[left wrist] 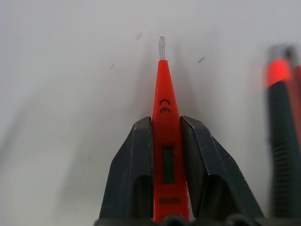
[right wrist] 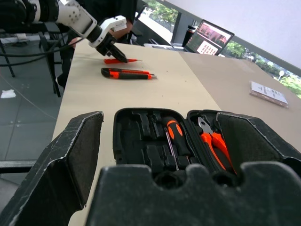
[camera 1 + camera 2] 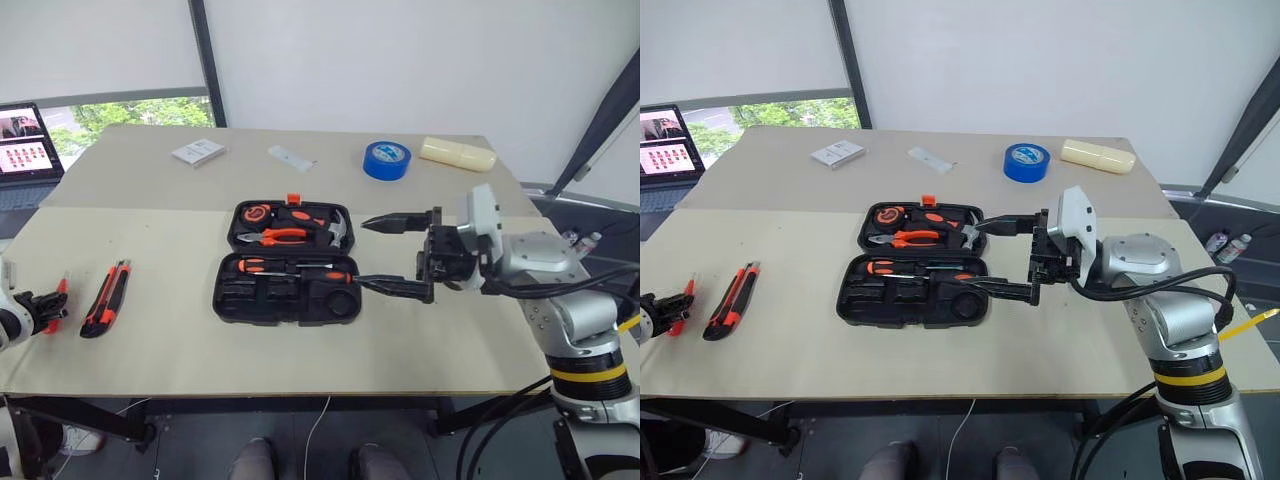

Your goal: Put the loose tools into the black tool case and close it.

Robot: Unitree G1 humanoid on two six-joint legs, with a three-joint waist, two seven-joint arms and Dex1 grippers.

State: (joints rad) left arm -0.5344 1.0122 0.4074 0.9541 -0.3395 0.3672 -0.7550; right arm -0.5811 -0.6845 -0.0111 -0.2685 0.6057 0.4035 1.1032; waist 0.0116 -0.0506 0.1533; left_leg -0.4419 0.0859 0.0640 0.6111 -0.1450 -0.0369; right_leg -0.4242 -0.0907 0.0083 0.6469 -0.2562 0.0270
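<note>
Two claws: left claw (image 1: 167,141) clenched on slim orange tester screwdriver (image 1: 165,136) left of open black plastic tool case (image 3: 288,275); right claw (image 3: 400,255) released beside case.

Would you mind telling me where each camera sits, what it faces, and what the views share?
Left and right eye views: on the head, looking forward and down at the table; the right gripper stands open beside the black tool case.
Left wrist view: along the left gripper, shut on the tester screwdriver.
Right wrist view: along its own open fingers, across the case toward the left gripper.
Shared: the utility knife lies on the table beside the left gripper.
</note>
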